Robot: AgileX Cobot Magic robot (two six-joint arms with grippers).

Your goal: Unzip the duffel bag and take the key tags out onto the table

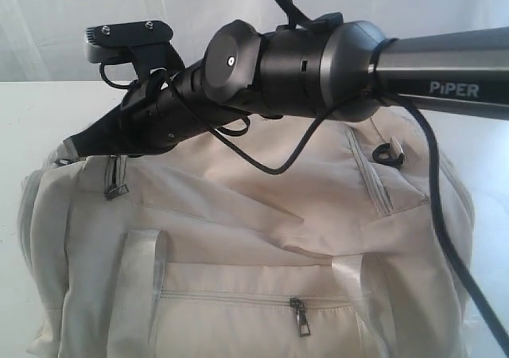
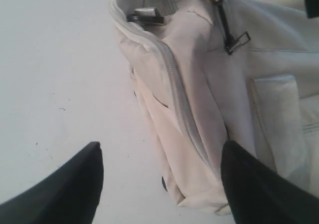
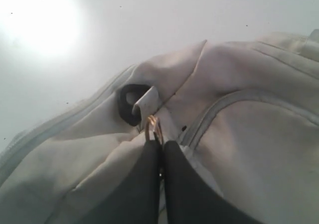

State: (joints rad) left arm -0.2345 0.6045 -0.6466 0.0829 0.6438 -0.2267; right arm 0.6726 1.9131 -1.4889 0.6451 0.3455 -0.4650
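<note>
Pinching tight with the right gripper (image 3: 159,144), black fingers (image 3: 144,184) pressed together on a small brass-coloured metal ring (image 3: 153,126) right at their tips, apparently part of the top zipper pull on the large cream fabric duffel bag (image 1: 262,215). Just past those tips, beside the ring, a black D-ring (image 3: 130,104) on a pale webbing tab. Hovering with the left gripper (image 2: 159,147), dark fingers (image 2: 75,184) spread wide and gripping nothing, one over bare table, the other over the bag's end corner. No sign of the bunch of coloured plastic key tags: presumably inside the bag, out of sight. To do this step well: draw the ring along the line of the zipper teeth, low and steady, never upward, or risk dragging the soft bag along; better to press the spread left fingers onto the bag's end and pin it against the pull. Underneath, a wide plain white tabletop (image 2: 50,84), smooth and probably slippery under fabric, with bare surface beside the left fingers for the tags; behind, a white curtain backdrop (image 1: 48,8).
</note>
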